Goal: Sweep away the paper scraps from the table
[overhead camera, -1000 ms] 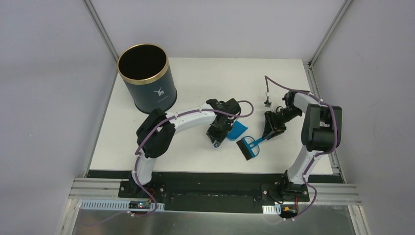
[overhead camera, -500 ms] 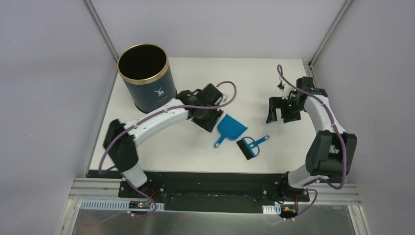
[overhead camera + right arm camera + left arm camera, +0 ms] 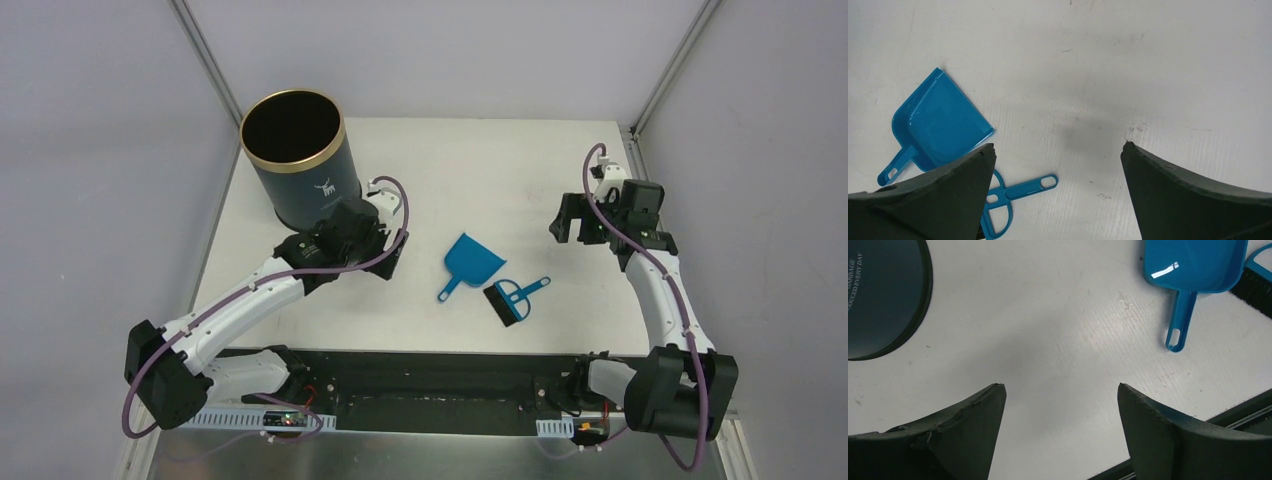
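**Both claws released, dustpan and brush lying loose on the worktop**

The left claw (image 3: 388, 258) hangs over the white worktop (image 3: 480, 170), just in front of the dark bin (image 3: 300, 160). Its jaws are spread wide with nothing between them, and the left wrist view shows only bare surface in the gap. The right claw (image 3: 570, 222) is over the right side of the worktop, also spread wide and gripping nothing.

The blue dustpan (image 3: 472, 262) lies flat mid-worktop between the two claws, well apart from both, with its handle pointing toward the front edge. The blue brush (image 3: 510, 300) lies just beside the dustpan on its near-right side, with its black bristles toward the front. Whether the two touch cannot be told. The bin stands upright at the far-left corner.

Paper scraps: no view lets me tell where they are.
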`<move>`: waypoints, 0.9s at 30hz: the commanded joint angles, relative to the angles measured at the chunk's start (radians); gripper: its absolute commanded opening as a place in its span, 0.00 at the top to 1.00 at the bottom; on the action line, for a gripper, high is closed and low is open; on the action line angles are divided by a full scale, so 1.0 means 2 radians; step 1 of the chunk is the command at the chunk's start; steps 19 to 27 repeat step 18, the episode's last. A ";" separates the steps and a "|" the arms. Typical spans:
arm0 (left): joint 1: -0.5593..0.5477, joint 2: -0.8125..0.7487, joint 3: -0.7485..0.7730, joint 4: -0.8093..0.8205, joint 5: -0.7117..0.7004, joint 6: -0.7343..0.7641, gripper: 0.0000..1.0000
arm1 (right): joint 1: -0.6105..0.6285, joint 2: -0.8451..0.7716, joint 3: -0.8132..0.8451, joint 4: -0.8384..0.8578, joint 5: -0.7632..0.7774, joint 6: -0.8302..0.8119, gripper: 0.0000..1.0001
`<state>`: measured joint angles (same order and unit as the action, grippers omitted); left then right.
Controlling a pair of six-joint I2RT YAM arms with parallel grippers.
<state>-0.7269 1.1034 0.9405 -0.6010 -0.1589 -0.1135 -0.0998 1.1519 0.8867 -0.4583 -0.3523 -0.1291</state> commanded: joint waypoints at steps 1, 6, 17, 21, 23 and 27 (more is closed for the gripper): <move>0.002 0.029 0.012 0.041 -0.002 0.009 0.16 | -0.002 -0.004 -0.006 0.050 0.003 0.010 0.00; 0.005 0.028 0.013 0.036 0.008 0.002 0.17 | -0.002 -0.028 -0.010 0.061 0.003 0.010 0.00; 0.005 0.010 0.003 0.050 -0.002 0.001 0.17 | -0.006 -0.026 -0.002 0.047 -0.028 0.162 0.00; 0.005 0.011 0.003 0.049 -0.001 0.001 0.17 | -0.007 -0.030 -0.001 0.049 -0.027 0.161 0.00; 0.005 0.011 0.003 0.049 -0.001 0.001 0.17 | -0.007 -0.030 -0.001 0.049 -0.027 0.161 0.00; 0.005 0.011 0.003 0.049 -0.001 0.001 0.17 | -0.007 -0.030 -0.001 0.049 -0.027 0.161 0.00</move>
